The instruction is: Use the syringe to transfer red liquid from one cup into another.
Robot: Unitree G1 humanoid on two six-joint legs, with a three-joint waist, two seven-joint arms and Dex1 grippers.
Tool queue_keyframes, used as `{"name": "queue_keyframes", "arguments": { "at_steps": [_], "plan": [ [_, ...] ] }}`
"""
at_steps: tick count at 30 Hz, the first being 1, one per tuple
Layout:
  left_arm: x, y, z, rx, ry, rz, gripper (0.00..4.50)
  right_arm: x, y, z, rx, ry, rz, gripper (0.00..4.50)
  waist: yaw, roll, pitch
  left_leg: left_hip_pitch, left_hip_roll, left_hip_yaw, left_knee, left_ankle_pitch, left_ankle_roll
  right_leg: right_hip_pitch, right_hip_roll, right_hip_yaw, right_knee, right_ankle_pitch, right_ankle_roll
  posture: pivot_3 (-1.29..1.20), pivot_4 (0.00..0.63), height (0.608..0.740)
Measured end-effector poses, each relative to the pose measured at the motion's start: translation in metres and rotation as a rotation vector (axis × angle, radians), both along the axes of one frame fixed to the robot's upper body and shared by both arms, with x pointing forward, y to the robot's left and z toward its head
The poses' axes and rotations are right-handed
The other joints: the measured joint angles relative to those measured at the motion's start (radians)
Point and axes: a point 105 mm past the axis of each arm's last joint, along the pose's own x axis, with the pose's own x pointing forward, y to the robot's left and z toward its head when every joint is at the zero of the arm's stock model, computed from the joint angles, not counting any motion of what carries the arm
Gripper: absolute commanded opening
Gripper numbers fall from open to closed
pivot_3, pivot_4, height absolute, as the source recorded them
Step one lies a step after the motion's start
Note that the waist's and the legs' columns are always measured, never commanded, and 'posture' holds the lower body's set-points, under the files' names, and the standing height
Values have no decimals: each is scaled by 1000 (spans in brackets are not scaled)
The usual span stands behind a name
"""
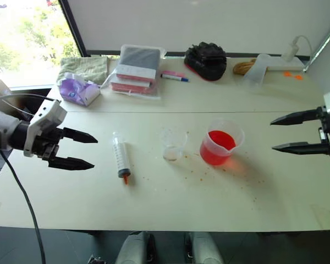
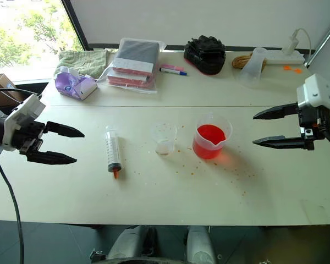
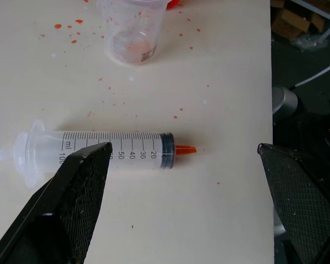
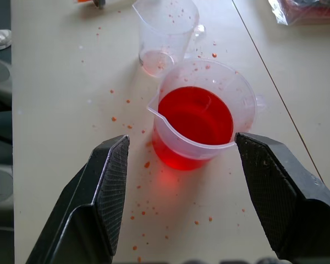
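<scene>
The clear syringe (image 1: 121,157) with an orange tip lies flat on the cream table, tip toward the front edge. To its right stands the small clear cup (image 1: 172,144), nearly empty with a faint red film at its bottom. Further right is the larger spouted beaker (image 1: 220,143), holding red liquid (image 4: 195,116). My left gripper (image 1: 93,152) hovers open just left of the syringe, nothing between its fingers. My right gripper (image 1: 275,133) hovers open to the right of the beaker, also empty. In the left wrist view the syringe (image 3: 113,149) lies across the gap ahead of the fingers.
Red droplets (image 1: 209,173) speckle the table around the cups. Along the back lie a bagged stack of books (image 1: 136,70), a pink-and-blue marker (image 1: 174,76), a black cloth bundle (image 1: 206,59), a purple tissue pack (image 1: 78,89), a green cloth (image 1: 86,67) and a power strip (image 1: 283,67).
</scene>
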Motion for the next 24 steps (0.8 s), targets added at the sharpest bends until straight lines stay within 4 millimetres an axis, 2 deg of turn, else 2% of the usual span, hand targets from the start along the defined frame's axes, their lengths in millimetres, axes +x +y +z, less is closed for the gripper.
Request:
{"name": "queue_keyframes", "arguments": {
  "at_steps": [7,24],
  "plan": [
    [-6,0,-9,8,30,-7,4465,1,5,-2,-10,16,25,3194,3,0,0,0,0,0,0,0,0,0,0,0,0,0,0,0,150,740],
    [-13,2,-6,-4,3,34,4465,9,11,-7,1,16,53,3194,2,1,0,0,0,0,1,0,0,0,0,0,1,0,0,0,150,740]
  ]
}}
